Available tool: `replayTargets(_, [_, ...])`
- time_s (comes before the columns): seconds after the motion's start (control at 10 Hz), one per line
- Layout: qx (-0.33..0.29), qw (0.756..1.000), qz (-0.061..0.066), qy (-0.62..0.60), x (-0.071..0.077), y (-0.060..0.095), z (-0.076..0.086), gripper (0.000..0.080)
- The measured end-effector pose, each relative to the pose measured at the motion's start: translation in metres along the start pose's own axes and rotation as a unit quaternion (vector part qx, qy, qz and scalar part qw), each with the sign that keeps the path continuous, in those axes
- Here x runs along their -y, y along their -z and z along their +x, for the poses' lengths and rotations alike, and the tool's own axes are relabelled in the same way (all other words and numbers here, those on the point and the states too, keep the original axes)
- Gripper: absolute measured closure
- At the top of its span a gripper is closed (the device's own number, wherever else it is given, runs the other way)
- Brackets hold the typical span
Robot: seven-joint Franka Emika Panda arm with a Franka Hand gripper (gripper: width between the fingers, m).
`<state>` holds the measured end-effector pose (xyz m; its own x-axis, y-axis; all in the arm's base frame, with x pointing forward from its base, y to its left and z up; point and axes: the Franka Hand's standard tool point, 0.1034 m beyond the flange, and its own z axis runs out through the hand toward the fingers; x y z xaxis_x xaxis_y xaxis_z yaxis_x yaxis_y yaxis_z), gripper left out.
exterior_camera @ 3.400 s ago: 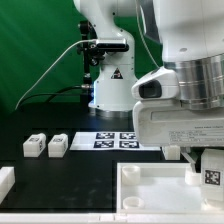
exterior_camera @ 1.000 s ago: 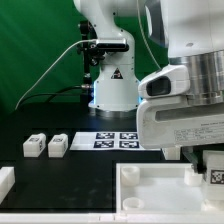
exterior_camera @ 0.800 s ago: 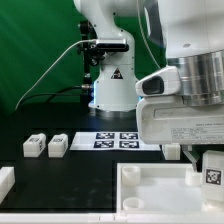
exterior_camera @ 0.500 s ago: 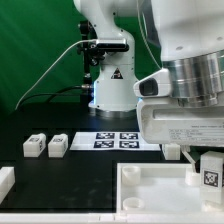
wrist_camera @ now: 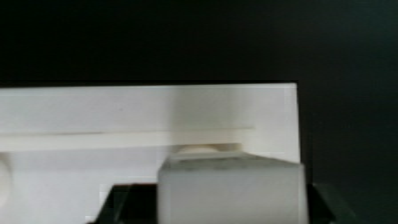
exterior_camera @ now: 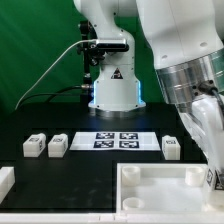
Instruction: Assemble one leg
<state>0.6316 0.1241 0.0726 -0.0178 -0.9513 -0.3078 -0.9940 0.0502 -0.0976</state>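
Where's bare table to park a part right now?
Bare table between the two legs, marker board and tray. Crowded at the exterior view's right: gripper with held leg over the tray, third leg beside the marker board.

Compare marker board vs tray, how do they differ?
The marker board is thin, flat and tag-printed; the tray is thick, with recessed pockets and no tags showing. The marker board lies behind the tray, nearer the arm's base. Both are white, resting on the black table.

Bare table open between leg and tray; arm blocks exterior view's right.
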Motion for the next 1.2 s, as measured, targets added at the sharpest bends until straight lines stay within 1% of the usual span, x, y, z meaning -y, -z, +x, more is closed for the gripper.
replayTargets(0.1, [0.000, 1.000, 0.000, 0.009, -0.0001, -0.0001, 0.0000, 0.0499])
replayTargets(0.2, [0.000, 1.000, 0.000, 0.026, -0.0001, -0.0002, 0.0000, 0.0299])
replayTargets(0.3, [-0.003, 0.998, -0.006, 0.068, -0.0009, 0.0002, 0.0006, 0.0184])
replayTargets(0.4, [-0.005, 0.990, -0.019, 0.141, -0.0012, 0.0021, 0.0013, 0.0184])
replayTargets(0.5, [-0.008, 0.974, -0.034, 0.224, 0.0005, 0.0060, 0.0010, 0.0153])
replayTargets(0.6, [-0.020, 0.947, -0.055, 0.316, -0.0005, 0.0076, -0.0033, 0.0153])
replayTargets(0.7, [-0.019, 0.925, -0.053, 0.375, 0.0004, 0.0069, -0.0047, 0.0153])
replayTargets(0.9, [-0.017, 0.883, -0.057, 0.466, -0.0007, 0.0058, -0.0027, 0.0150])
replayTargets(1.0, [-0.019, 0.826, -0.069, 0.559, -0.0056, 0.0023, -0.0001, 0.0150])
replayTargets(1.1, [-0.019, 0.776, -0.079, 0.625, -0.0085, 0.0005, 0.0030, 0.0150])
replayTargets(1.2, [-0.018, 0.775, -0.077, 0.627, -0.0081, 0.0006, 0.0029, 0.0150])
